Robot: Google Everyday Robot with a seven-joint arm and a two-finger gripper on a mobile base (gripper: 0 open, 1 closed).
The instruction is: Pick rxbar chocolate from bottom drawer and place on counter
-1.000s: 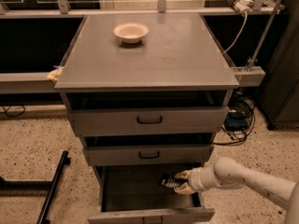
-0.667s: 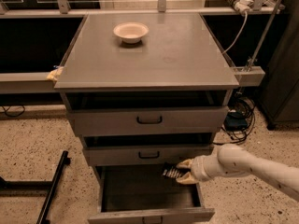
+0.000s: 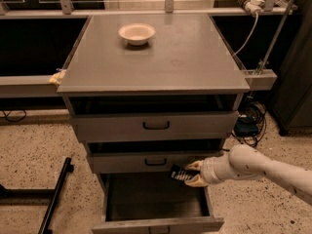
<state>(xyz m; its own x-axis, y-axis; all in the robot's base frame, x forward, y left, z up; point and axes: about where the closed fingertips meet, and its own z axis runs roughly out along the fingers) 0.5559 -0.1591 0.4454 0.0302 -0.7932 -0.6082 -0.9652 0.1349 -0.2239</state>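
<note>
**Q:** What surrounds you?

**A:** A bowl (image 3: 137, 33) sits toward the back of the counter (image 3: 161, 57), well apart from me. Beneath the counter are 2 shallow drawers with black handles. The middle drawer (image 3: 122, 163) has its front right beside my gripper (image 3: 189, 174). Cables (image 3: 247, 126) lie on the floor to the right and a black bar (image 3: 54, 198) to the left.

**Q:** And the containers?

**A:** The bottom drawer (image 3: 156, 225) stands pulled out, its dark box below my arm.

**Q:** Your hand?

**A:** My 2 fingers (image 3: 194, 165) are clamped on the rxbar (image 3: 177, 172). It is held above the drawer's right rear, just under the middle drawer. There is white lettering on the black wrapper, which I cannot read.
</note>
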